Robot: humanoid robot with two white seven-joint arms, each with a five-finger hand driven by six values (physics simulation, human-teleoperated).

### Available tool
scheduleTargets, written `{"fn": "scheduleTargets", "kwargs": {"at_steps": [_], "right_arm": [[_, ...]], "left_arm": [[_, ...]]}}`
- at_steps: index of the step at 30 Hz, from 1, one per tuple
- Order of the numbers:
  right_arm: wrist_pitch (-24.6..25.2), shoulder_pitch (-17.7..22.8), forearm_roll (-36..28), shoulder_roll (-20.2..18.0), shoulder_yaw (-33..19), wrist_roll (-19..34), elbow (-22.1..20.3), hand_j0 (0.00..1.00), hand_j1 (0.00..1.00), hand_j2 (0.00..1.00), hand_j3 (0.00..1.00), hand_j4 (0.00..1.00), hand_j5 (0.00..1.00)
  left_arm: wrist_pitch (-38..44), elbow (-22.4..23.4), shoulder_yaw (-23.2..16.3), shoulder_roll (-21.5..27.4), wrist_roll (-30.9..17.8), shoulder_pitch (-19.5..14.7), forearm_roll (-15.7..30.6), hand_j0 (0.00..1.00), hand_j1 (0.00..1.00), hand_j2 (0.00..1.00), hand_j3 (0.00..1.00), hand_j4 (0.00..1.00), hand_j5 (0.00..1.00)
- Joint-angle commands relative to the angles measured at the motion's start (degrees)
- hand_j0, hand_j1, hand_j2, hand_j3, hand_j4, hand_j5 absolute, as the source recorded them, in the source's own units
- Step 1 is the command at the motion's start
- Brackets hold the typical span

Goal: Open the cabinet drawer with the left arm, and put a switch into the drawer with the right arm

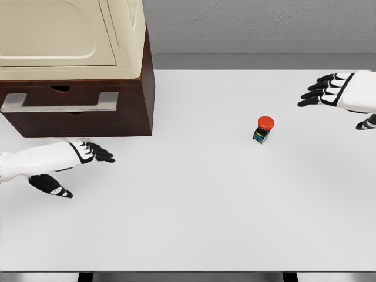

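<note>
On a smooth white table (188,223), a small switch (264,130) is sitting upright right of centre — a glossy red dome button on a dark, boxy base with coloured stripes too small to make out. At the far left corner a dark brown wooden cabinet (126,114) is standing, its drawer (70,97) showing a flat metallic bar handle (59,103) and a small curved notch above it; whether the drawer is pulled out at all is hard to judge from this angle. A cream, rounded appliance-like housing (70,35) is resting on top of the cabinet, cropped by the upper and left edges so its identity is staying unclear.

The left hand (76,161) is hovering just below the cabinet front, white shell with black fingers stretched loosely forward and thumb hanging apart — holding nothing, not touching the handle. Its forearm is running off the left edge. The right hand (338,93) is hanging at the right edge, fingers extended flat toward the left and empty, its arm cut off by the frame. The switch is lying to the lower left of that right hand, clearly apart from it, and well away from the cabinet.
</note>
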Motion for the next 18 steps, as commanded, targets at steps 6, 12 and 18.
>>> {"fn": "scheduleTargets", "kwargs": {"at_steps": [6,12,18], "right_arm": [[0.16,0.09,-0.53,1.39,0.08,-0.03,0.69,1.00,1.00,1.00,1.00,1.00,1.00],[0.16,-9.84,4.66,9.74,8.34,-0.03,5.62,1.00,1.00,1.00,1.00,1.00,1.00],[0.16,-11.34,5.45,10.53,9.22,-0.03,5.44,1.00,1.00,1.00,1.00,1.00,1.00]], "left_arm": [[0.09,-3.96,-1.85,0.15,-1.85,-0.88,0.48,1.00,1.00,1.00,1.00,1.00,1.00],[0.09,-4.22,-6.42,2.26,-0.53,-13.97,8.03,1.00,1.00,1.00,1.00,1.00,1.00],[0.09,-4.22,-8.70,6.74,-0.44,-20.56,16.56,1.00,1.00,1.00,1.00,1.00,1.00]]}}
